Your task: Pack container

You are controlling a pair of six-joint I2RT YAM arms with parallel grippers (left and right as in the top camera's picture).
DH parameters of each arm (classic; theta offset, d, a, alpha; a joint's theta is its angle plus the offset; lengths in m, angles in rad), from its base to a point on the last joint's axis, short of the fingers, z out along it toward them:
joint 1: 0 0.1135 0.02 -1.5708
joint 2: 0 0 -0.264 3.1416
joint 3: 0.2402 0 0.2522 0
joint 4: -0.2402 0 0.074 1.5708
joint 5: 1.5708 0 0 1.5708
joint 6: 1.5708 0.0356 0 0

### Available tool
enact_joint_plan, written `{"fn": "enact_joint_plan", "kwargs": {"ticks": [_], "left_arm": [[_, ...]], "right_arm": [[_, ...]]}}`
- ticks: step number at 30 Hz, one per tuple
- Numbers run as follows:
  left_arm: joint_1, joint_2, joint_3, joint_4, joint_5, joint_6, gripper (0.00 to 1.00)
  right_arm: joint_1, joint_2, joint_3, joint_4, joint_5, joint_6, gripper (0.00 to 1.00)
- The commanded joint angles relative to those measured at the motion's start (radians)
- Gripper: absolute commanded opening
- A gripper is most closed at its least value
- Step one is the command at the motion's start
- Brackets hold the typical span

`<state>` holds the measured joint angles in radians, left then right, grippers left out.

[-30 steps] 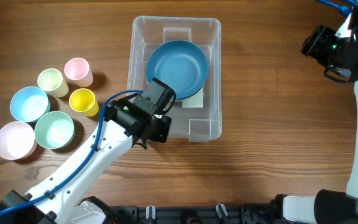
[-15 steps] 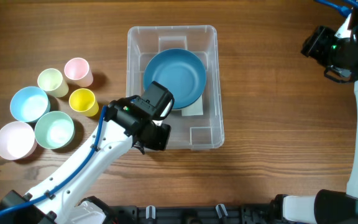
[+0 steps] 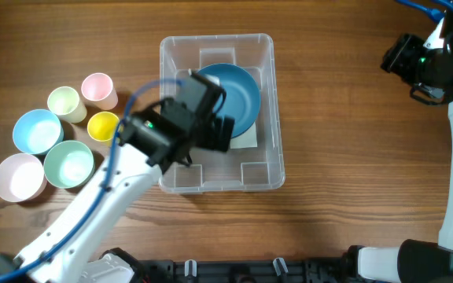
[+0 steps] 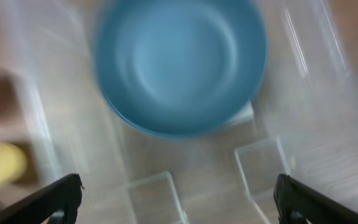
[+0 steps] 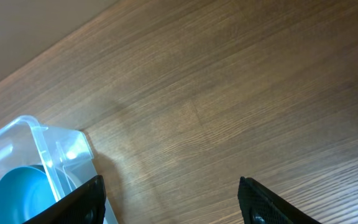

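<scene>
From above, the large clear plastic rectangular bin (image 3: 274,118) sits in the middle of the wooden surface (image 3: 352,157). It holds a round teal-blue bowl (image 3: 244,93) toward its far end. The left arm (image 3: 181,124) is smeared with blur and hangs over the bin's left half. It covers part of the bowl but little of the white label (image 3: 246,137) under it.

Left of the bin stand a pink cup (image 3: 97,88), a pale green cup (image 3: 64,103) and a yellow cup (image 3: 104,126). Beside them are a light blue bowl (image 3: 37,130), a mint bowl (image 3: 68,163) and a pink bowl (image 3: 18,176). The right arm (image 3: 423,59) is cropped at the far right edge.

In the left wrist view everything is blurred. The left claw (image 4: 179,202) is spread wide with nothing between its fingers. Only its dark tips show, in the bottom corners above the bin's floor.

In the right wrist view, the right claw (image 5: 173,205) is also spread and empty, with its tips showing above the lower edge. It is over bare wood, and one bin corner shows at lower left.
</scene>
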<state>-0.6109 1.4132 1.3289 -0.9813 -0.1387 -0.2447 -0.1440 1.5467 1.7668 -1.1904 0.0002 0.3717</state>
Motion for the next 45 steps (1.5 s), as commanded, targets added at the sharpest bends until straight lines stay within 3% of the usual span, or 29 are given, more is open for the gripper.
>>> {"fn": "enact_joint_plan", "kwargs": {"ticks": [1, 6, 11, 17, 29, 31, 32, 35, 38, 41, 45], "left_arm": [[0.093, -0.03, 0.261, -0.075, -0.151, 0.023, 1.0], [0.386, -0.042, 0.291, -0.151, -0.131, -0.109, 1.0], [0.655, 0.035, 0.193, -0.209, 0.055, -0.1, 1.0], [0.676, 0.219, 0.093, -0.16, 0.143, -0.047, 0.99], [0.674, 0.501, 0.092, -0.122, 0.154, -0.047, 0.98], [0.674, 0.507, 0.092, -0.118, 0.154, -0.047, 0.89], [0.674, 0.507, 0.092, -0.117, 0.154, -0.047, 0.76], [0.674, 0.507, 0.092, -0.119, 0.153, -0.047, 0.5], [0.674, 0.507, 0.092, -0.122, 0.153, -0.047, 0.33], [0.674, 0.507, 0.092, -0.123, 0.153, -0.047, 0.2], [0.674, 0.507, 0.092, -0.123, 0.153, -0.047, 0.14]], "right_arm": [[-0.002, 0.01, -0.008, -0.003, -0.009, -0.029, 0.69], [-0.002, 0.01, -0.008, -0.003, -0.009, -0.032, 0.69], [-0.002, 0.01, -0.008, -0.003, -0.01, -0.031, 0.69], [-0.001, 0.01, -0.008, -0.004, -0.01, -0.031, 0.69], [-0.001, 0.01, -0.008, -0.003, -0.009, -0.032, 0.69], [-0.002, 0.01, -0.008, -0.003, -0.009, -0.032, 0.69], [-0.002, 0.01, -0.008, -0.003, -0.009, -0.031, 0.69], [-0.001, 0.01, -0.008, -0.004, -0.009, -0.032, 0.69], [-0.001, 0.01, -0.008, -0.004, -0.01, -0.032, 0.69], [-0.002, 0.01, -0.008, -0.004, -0.01, -0.031, 0.69], [-0.001, 0.01, -0.008, -0.004, -0.01, -0.031, 0.69]]}}
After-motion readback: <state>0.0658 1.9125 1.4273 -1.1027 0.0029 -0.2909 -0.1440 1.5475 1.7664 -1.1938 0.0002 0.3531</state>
